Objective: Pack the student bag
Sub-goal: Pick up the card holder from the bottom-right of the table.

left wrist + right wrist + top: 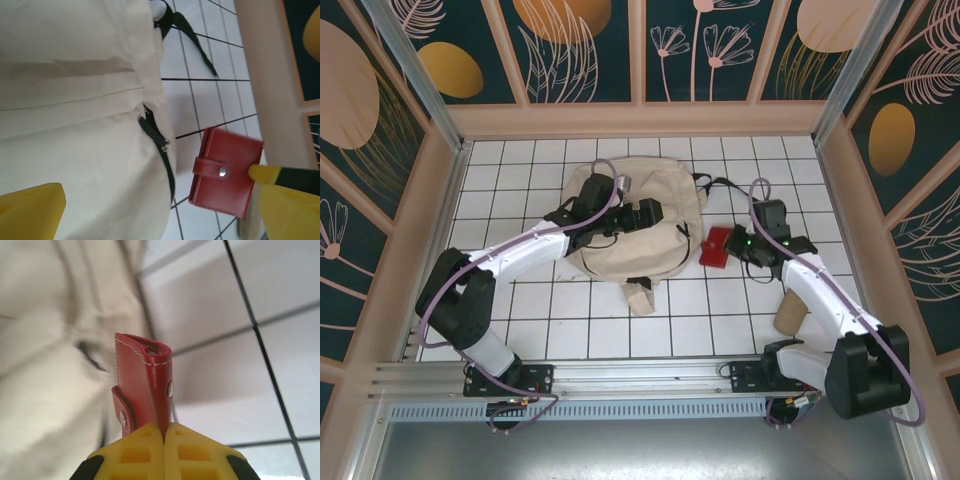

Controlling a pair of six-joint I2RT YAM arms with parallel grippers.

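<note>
Right pincer (164, 432): clamped tight on one edge of a red wallet (147, 385), snap tab facing left, the wallet standing up out of the fingertips. Wallet sits just right of the student bag (630, 225), close to its side seam, not touching as far as I can tell.

Left pincer (648, 215): spread wide over the bag's middle, holding nothing; its yellow fingers (30, 212) frame cream canvas.

Bag lies flat mid-tabletop (550, 310). Dark zipper (157, 145) runs along the bag's right edge, facing the wallet. Black strap (187, 35) trails off the bag's far right corner. Tan tube (790, 315) lies well to the bag's near right, beside the right arm.
</note>
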